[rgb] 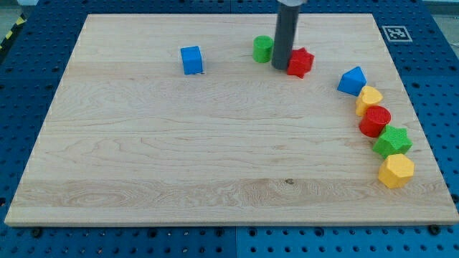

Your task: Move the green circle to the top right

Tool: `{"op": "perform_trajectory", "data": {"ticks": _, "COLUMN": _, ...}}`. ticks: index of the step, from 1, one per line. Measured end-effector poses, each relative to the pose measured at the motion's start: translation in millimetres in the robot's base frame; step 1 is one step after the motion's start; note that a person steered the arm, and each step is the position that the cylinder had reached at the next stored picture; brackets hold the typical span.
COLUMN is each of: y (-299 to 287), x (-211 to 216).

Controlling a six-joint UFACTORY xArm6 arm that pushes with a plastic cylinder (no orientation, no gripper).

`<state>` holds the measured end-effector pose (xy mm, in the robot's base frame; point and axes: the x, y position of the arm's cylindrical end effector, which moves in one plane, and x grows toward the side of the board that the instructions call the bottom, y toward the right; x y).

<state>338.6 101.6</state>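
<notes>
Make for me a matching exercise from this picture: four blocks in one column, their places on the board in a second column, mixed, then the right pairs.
Blocks
1. green circle
2. blue cube
3. red star
4. yellow hexagon

Places
A. lowest in the curved row at the view's right
B. just left of my tip
C. alone, toward the view's top left
D. just right of my tip

Pairs: 1-B, 2-C, 3-D, 4-A

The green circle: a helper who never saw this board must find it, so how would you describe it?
Start at the wooden board and follow its top edge to the dark rod near the middle. The green circle sits just to the view's left of my tip, with the red star on the other side. The only other green block is star-shaped, at the right edge.
</notes>
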Motion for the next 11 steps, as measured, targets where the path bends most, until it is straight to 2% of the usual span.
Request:
{"op": "perform_trajectory", "data": {"ticks": 2, "y": 56.0, "x": -8.6}}
{"op": "perform_trajectory", "data": {"ticks": 4, "y": 120.6, "x": -47.3}}
{"op": "perform_trajectory", "data": {"ticks": 5, "y": 135.2, "x": -65.4}}
{"op": "perform_trajectory", "data": {"ticks": 6, "y": 111.8, "x": -82.0}}
{"op": "perform_trajectory", "data": {"ticks": 7, "y": 66.0, "x": -99.0}}
{"op": "perform_trajectory", "data": {"ticks": 9, "y": -40.7, "x": -103.6}}
{"op": "perform_trajectory", "data": {"ticks": 10, "y": -79.5, "x": -97.9}}
{"op": "perform_trajectory", "data": {"ticks": 11, "y": -87.4, "x": -58.2}}
